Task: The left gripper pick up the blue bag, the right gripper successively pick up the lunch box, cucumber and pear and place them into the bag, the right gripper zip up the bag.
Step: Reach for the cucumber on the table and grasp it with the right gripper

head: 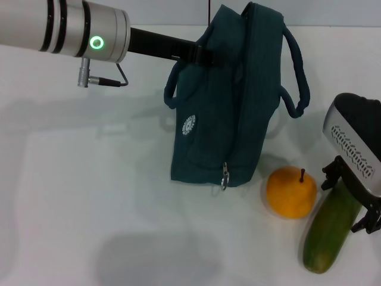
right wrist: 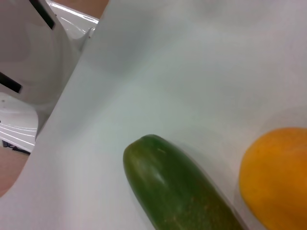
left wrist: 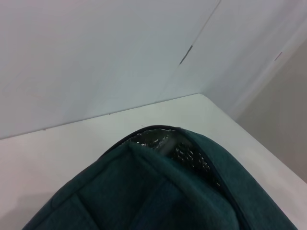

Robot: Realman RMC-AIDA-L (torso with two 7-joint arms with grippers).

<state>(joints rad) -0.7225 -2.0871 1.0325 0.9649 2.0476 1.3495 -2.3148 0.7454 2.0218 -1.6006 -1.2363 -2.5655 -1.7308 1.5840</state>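
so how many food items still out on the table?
2. The round yellow-orange pear sits just right of the dark teal fabric bag; the thick dark green cucumber lies right of the pear, under the right gripper. No lunch box visible; possibly inside the bag.

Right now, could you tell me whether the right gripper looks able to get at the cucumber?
Probably yes: the right gripper already sits at the far end of the cucumber, one finger either side. The pear lies beside it, apart.
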